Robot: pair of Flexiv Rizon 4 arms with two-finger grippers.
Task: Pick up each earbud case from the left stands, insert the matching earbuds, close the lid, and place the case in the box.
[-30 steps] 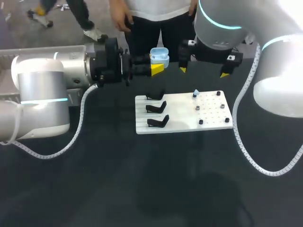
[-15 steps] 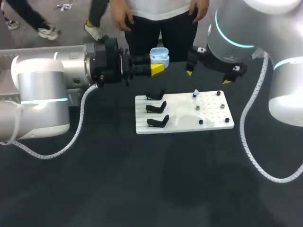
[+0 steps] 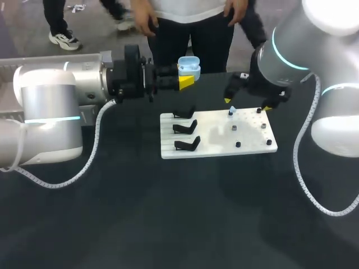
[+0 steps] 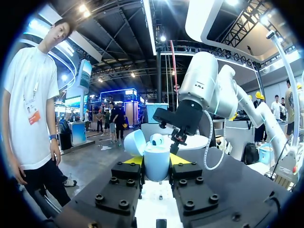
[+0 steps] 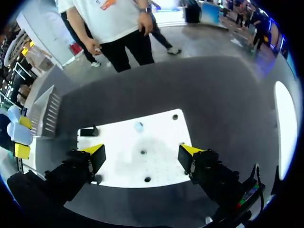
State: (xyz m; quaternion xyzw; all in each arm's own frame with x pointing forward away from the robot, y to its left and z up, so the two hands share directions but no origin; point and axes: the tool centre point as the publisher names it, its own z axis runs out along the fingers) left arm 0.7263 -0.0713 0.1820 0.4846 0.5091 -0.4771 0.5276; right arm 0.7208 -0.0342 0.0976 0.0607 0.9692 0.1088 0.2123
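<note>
Holding the case [image 3: 189, 65] between its yellow tips, our left gripper [image 3: 182, 78] was pinched on it from two sides, with the arm stretched level from the left and the case raised above the table [image 3: 140, 213], beyond the far side of the board [image 3: 213, 134]. In the left wrist view the case [image 4: 156, 167] stood upright in the gripper [image 4: 156, 160], light blue, with its lid [image 4: 133, 142] swung open to one side. A small pale round piece showed in its mouth, and we could not tell what it was. Our right gripper [image 3: 247, 103] hung over the far right part of the board with its fingers spread wide and nothing between them. From the right wrist view that gripper [image 5: 142, 152] looked down at a slant on the board [image 5: 123, 156], one yellow tip over each side of it. A small blue earbud [image 3: 231, 112] sat on the board near its far edge, just ahead of the right gripper, and showed again in the wrist view [image 5: 138, 126]. Dark pegs [image 3: 238, 144] dotted the board's right half. Three black stands [image 3: 185, 128] stood in a column on its left half, one behind another. The white board lay flat on the black table.
</note>
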